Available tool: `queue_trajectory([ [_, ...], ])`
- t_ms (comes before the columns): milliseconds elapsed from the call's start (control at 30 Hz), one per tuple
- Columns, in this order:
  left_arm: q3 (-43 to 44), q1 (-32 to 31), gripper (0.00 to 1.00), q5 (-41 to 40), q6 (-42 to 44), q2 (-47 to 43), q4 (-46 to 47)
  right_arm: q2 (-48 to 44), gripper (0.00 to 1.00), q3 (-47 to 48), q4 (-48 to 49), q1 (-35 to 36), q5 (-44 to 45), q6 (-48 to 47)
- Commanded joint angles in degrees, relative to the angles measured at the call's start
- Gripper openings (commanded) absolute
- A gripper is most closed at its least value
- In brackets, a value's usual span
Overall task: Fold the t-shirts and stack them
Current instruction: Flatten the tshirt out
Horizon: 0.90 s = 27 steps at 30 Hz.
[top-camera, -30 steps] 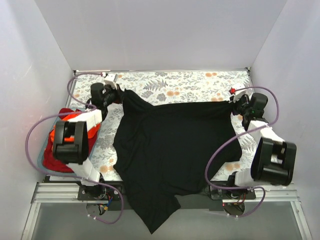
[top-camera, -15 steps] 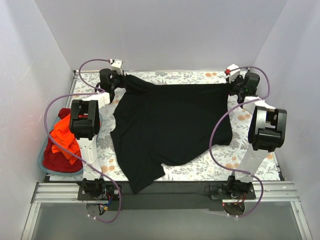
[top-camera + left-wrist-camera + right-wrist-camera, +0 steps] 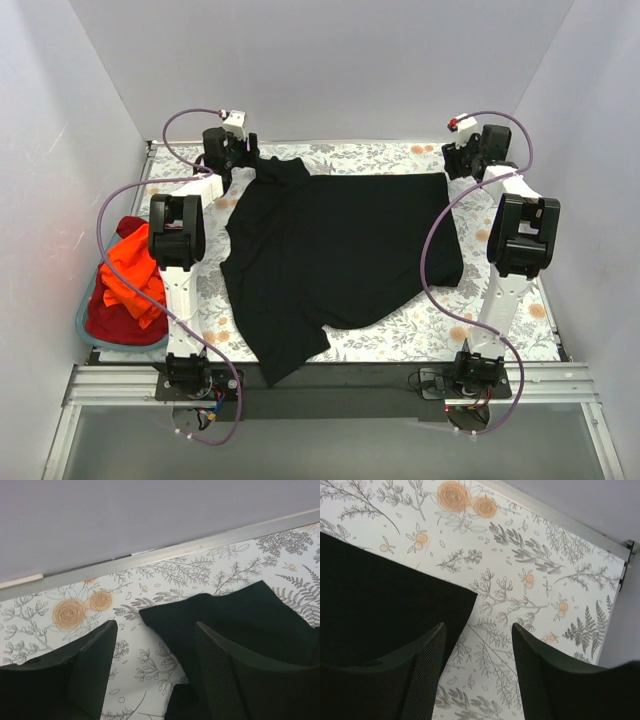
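Both spread, gripping nothing: left pincer [image 3: 244, 160] upper left, right pincer [image 3: 453, 160] upper right, black t-shirt [image 3: 340, 250] lying between.

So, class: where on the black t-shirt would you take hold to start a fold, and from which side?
Probably grip the black t-shirt at its far right corner: it lies flat and sharp-edged on the tablecloth. Come down from the right with the right gripper, open jaws straddling the edge.

black shirt [image 3: 345, 245]: soft matt cloth
orange shirts [image 3: 125, 275]: soft bright cloth
tablecloth [image 3: 395, 335]: matt, flower print
jaws: matt black plastic, finely dotted inner faces
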Motion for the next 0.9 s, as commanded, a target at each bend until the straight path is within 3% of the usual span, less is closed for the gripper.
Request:
queue_trajectory([
  [0, 4.1, 0.3, 0.63, -4.2, 0.3, -3.2, -5.9, -1.4, 0.62, 6.3, -11.1, -0.2, 2.8, -0.2],
  [100, 2.5, 0.3, 0.67, 5.6, 1.0, -10.8, -12.1, -4.8, 0.63, 10.4, -28.0, -1.6, -5.0, -7.7],
  [133, -0.2, -0.3, 0.68, 15.3, 1.1, -13.7, -14.0, -6.3, 0.63, 11.4, -38.2, -2.3, -6.8, -12.2],
  [200, -4.5, -1.9, 0.71, 24.9, 1.9, -19.1, -17.6, -7.8, 0.59, 11.9, -46.7, -2.8, -9.1, -14.0],
  [300, -16.3, -11.8, 0.71, 32.7, 4.2, -32.7, -18.4, -10.1, 0.51, 7.7, -56.8, -4.5, -13.2, -13.5],
  [400, -25.8, -21.0, 0.70, 27.4, 6.2, -38.3, -14.5, -10.8, 0.35, 2.8, -64.0, -5.5, -19.1, -12.8],
  [433, -27.3, -26.2, 0.70, 26.1, 5.6, -40.1, -13.0, -11.4, 0.34, 1.6, -65.8, -5.7, -20.9, -13.5],
  [533, -28.1, -33.1, 0.70, 25.6, 1.8, -39.5, -12.3, -14.2, 0.34, -3.9, -67.7, -7.2, -21.9, -12.8],
  [700, -28.3, -35.4, 0.71, 22.1, -4.1, -38.4, -15.8, -16.8, 0.43, -6.9, -72.6, -12.8, -20.2, -11.9],
  [867, -31.4, -34.7, 0.72, 16.4, -3.1, -42.7, -16.1, -17.0, 0.49, -10.7, -75.2, -13.3, -21.2, -11.6],
])
